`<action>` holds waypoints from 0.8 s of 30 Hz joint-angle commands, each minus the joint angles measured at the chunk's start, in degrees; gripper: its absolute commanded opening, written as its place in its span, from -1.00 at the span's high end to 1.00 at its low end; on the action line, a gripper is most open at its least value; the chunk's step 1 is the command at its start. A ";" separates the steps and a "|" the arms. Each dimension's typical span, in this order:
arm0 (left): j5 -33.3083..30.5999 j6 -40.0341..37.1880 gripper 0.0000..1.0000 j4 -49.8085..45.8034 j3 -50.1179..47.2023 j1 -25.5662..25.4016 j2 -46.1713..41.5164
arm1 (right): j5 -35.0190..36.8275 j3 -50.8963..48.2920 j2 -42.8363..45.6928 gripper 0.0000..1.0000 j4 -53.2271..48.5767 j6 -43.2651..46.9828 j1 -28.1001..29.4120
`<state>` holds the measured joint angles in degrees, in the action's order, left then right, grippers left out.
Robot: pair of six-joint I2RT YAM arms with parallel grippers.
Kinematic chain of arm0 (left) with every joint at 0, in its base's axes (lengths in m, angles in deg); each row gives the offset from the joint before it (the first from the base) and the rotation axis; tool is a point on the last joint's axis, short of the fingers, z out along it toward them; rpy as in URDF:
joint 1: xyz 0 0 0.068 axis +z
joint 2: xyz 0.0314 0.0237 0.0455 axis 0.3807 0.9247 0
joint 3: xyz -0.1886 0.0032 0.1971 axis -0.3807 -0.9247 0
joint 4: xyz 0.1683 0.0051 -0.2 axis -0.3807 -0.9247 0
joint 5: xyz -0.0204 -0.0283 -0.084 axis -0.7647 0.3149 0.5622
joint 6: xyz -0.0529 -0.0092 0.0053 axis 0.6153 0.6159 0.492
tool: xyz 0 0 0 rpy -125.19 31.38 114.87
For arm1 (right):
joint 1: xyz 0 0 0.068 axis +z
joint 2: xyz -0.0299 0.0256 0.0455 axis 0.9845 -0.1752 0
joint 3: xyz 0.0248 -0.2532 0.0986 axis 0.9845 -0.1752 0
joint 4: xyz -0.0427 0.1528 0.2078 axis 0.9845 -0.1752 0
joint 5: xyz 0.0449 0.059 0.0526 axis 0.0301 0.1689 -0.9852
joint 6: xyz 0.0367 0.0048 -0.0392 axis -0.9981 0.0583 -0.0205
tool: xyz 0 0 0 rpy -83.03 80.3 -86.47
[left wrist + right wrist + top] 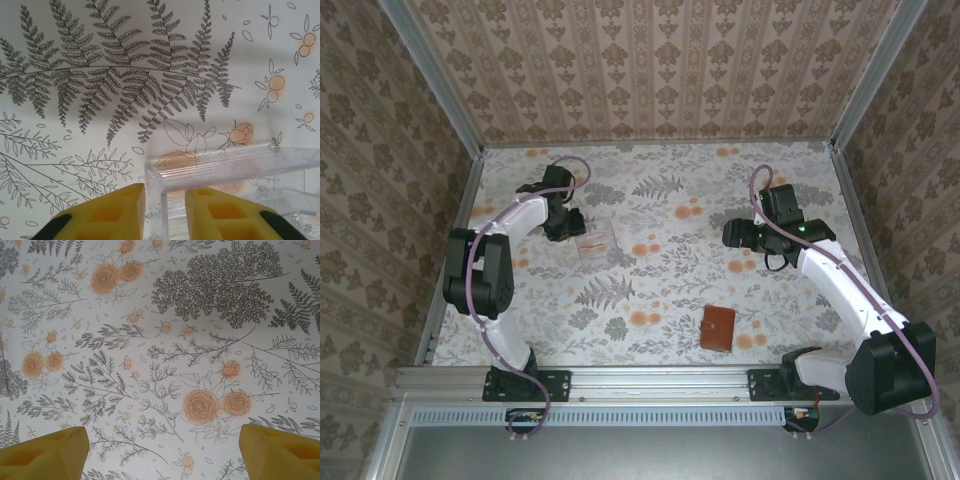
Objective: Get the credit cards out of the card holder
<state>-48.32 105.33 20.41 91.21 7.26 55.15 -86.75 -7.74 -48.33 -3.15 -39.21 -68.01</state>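
right claw (164, 452) | yellow fingers (45, 452) spread wide | over floral tablecloth (210, 290), orange roses, grey ferns

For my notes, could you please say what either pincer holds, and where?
Right pincer: nothing. Left pincer straddles the clear box's wall; firm grip cannot be told.

The small reddish-brown bifold card holder (718, 328) looks like smooth leather. The clear rectangular plastic box (225, 167) is glossy, light catching its edges. The table (660, 290) wears a matt flower-printed sheet. The left tool (165, 194) has matt yellow plastic fingers (107, 212).
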 commanded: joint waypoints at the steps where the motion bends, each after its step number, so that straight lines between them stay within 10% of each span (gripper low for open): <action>1: -0.54 0.19 0.52 -2.24 1.57 -0.53 0.88 | 0.50 1.22 -0.36 -0.62 -1.77 -0.47 0.35; 24: -3.15 0.48 0.94 -10.02 21.59 -10.49 12.11 | 0.59 1.06 1.36 -0.62 -0.93 -1.12 0.76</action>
<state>-51.08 105.07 13.22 108.15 -1.26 65.27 -86.75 -7.74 -47.83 -3.15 -39.41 -67.61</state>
